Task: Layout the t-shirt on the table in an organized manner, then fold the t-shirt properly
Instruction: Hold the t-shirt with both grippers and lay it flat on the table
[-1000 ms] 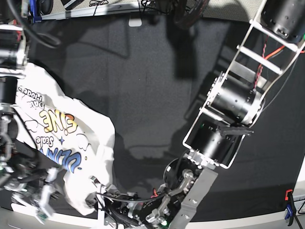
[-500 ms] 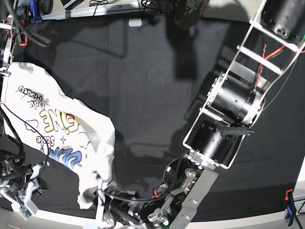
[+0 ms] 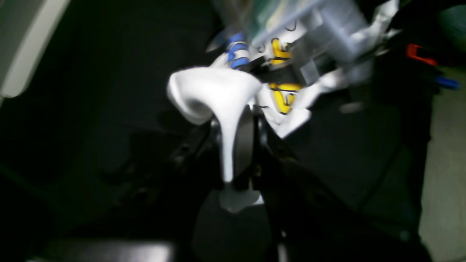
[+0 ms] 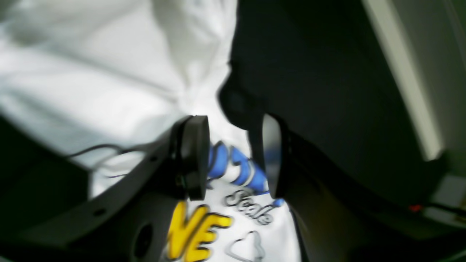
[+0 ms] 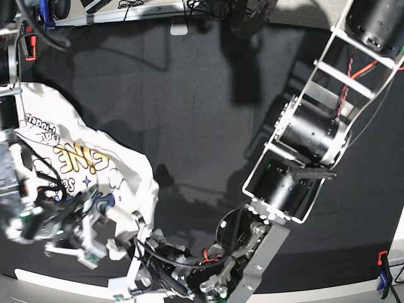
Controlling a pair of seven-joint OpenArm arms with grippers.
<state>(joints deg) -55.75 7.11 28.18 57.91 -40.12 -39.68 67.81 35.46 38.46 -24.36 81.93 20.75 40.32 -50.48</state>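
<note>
T-shirt (image 5: 76, 170) bunched at table (image 5: 208, 113) left-near edge, print up. Left gripper (image 3: 236, 153) pinches white hem fold. Right gripper (image 4: 231, 156) spread over print, holding nothing. Risk: single-corner pull drags shirt off table edge, twists cloth.

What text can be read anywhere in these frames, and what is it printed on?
"Scale": small dark script on the t-shirt front, right wrist view.
"NE": big yellow letters just below it, the word's start hidden.
Big blue letters between the right gripper jaws: unreadable.
Base view: yellow "NE" lettering on the shirt, and small print too blurred to read.
</note>
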